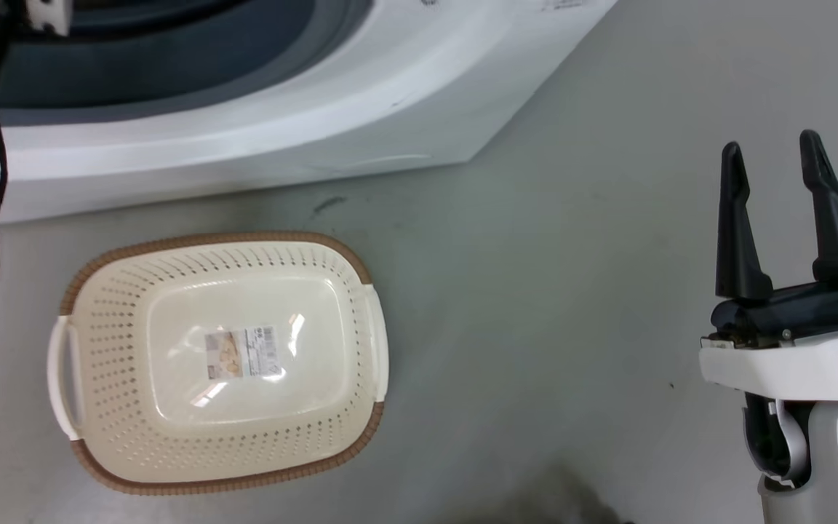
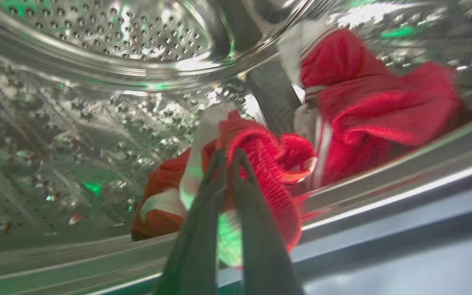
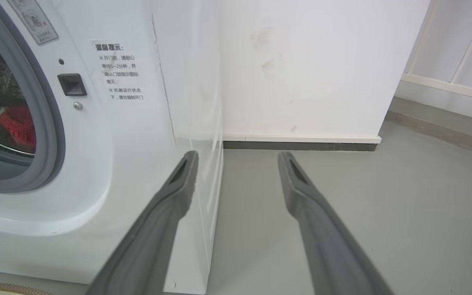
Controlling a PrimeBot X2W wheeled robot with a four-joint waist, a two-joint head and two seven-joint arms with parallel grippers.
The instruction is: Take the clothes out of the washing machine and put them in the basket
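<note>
Grey floor [image 1: 550, 306] beneath basket [image 1: 215, 239], white wall [image 3: 301, 61] beyond; left gripper [image 2: 228, 155] clenched on clothes [image 2: 268, 172]; right gripper [image 1: 771, 142] released

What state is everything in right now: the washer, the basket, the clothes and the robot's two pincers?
Washing machine: porthole open, clothes inside its drum.
Basket: upright on the floor, empty.
Clothes: crumpled, lying in the drum.
Left pincer: inside the drum, shut on a fold of the clothes.
Right pincer: open, empty, over the floor.
</note>
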